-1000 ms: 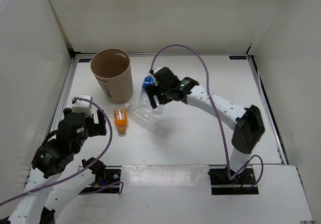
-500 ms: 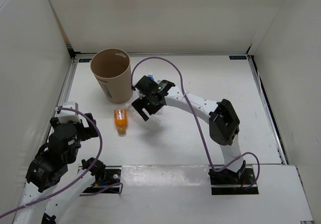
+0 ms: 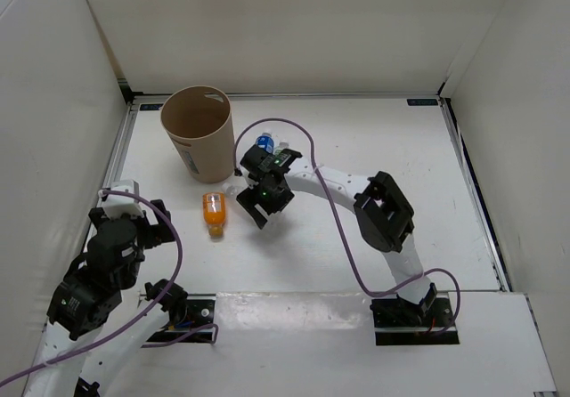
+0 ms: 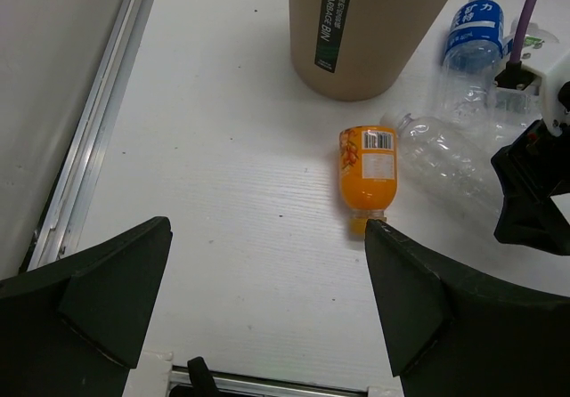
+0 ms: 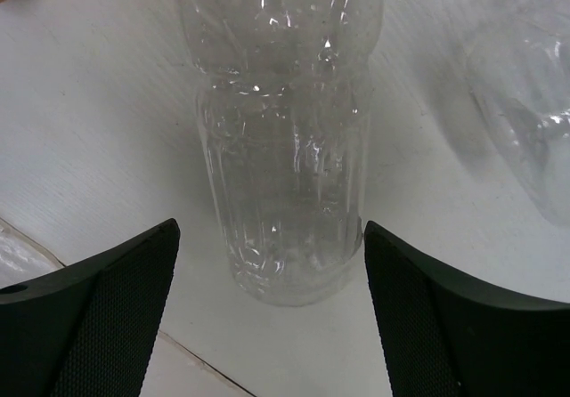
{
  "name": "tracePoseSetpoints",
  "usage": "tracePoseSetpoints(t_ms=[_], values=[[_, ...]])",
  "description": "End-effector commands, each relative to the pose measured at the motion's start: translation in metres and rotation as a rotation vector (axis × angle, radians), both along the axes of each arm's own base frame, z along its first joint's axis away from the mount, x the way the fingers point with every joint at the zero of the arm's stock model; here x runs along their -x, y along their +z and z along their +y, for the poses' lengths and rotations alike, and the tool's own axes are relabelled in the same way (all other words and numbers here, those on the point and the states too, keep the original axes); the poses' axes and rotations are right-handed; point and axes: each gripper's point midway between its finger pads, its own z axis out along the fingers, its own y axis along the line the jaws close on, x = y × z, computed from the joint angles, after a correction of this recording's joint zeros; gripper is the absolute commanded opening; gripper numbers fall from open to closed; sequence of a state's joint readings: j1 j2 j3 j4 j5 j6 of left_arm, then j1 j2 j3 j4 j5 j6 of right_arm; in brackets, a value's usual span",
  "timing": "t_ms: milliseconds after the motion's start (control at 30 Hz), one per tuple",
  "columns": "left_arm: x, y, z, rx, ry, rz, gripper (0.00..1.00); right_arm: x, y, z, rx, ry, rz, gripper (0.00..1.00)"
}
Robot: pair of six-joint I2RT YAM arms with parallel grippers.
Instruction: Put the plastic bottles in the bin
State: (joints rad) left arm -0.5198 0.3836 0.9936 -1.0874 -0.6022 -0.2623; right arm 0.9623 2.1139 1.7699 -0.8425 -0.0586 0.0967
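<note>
The tan bin stands upright at the back left, and its side label shows in the left wrist view. In front of it lies the short orange bottle. A plain clear bottle lies on the table between the fingers of my right gripper, which is open with a gap on each side. The blue-label bottle lies behind it, next to a white-green label bottle. My left gripper is open and empty, well short of the orange bottle.
White walls enclose the table on the left, back and right. A metal rail runs along the left edge. A purple cable loops over the right arm above the bottles. A second clear bottle's body lies right of the right gripper.
The right arm has swung left and down onto the plain clear bottle, and its fingers now straddle it. The left arm pulled back toward the near left, then stayed still.
</note>
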Motion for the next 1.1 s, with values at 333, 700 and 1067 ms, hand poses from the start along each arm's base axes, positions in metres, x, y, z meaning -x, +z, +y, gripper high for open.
tracePoseSetpoints(t_ms=[333, 700, 1067], values=[[-0.007, -0.002, -0.003, -0.019, 0.001, 0.01, 1.0, 0.005, -0.028, 0.002, -0.013, -0.01, 0.11, 0.73], [-0.006, -0.003, -0.002, -0.016, 0.005, 0.008, 1.0, 0.022, -0.014, -0.007, -0.002, 0.007, 0.071, 0.46], [-0.005, -0.001, 0.0, -0.014, 0.01, 0.001, 1.0, 0.027, 0.06, -0.031, -0.081, -0.024, -0.173, 0.27]])
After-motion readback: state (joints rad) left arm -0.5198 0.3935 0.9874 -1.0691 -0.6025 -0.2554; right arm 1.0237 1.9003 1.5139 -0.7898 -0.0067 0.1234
